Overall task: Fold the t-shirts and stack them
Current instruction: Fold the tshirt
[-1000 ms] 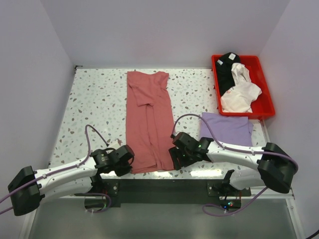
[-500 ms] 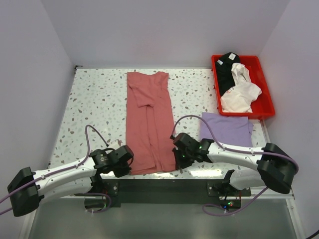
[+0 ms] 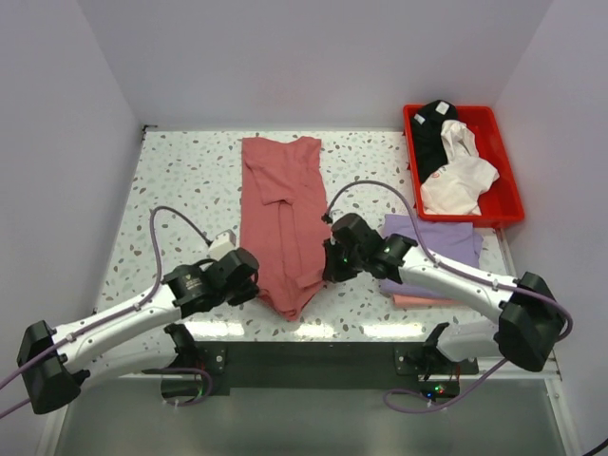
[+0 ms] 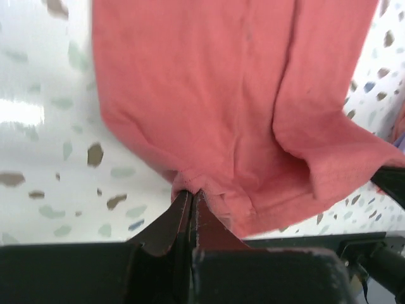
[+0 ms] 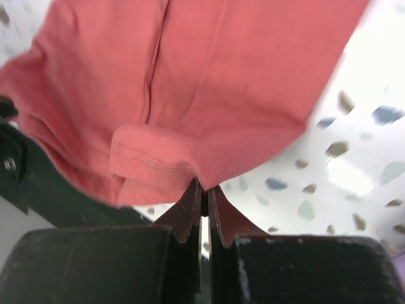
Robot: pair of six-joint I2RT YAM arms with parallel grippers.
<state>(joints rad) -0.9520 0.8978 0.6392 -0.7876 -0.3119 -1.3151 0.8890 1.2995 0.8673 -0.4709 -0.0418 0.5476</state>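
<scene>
Left gripper (image 4: 192, 196) clamped on near-left hem corner of red shirt (image 3: 280, 209). Right gripper (image 5: 204, 188) clamped on near-right hem corner. Near end of red shirt raised off table (image 3: 180, 180), sagging between grippers; far end flat mid-table. Lavender shirt (image 3: 442, 242) folded at right, pink shirt (image 3: 418, 301) edge showing under it. White shirt (image 3: 461, 176) and black shirt (image 3: 432, 128) in red tray (image 3: 510, 204).
</scene>
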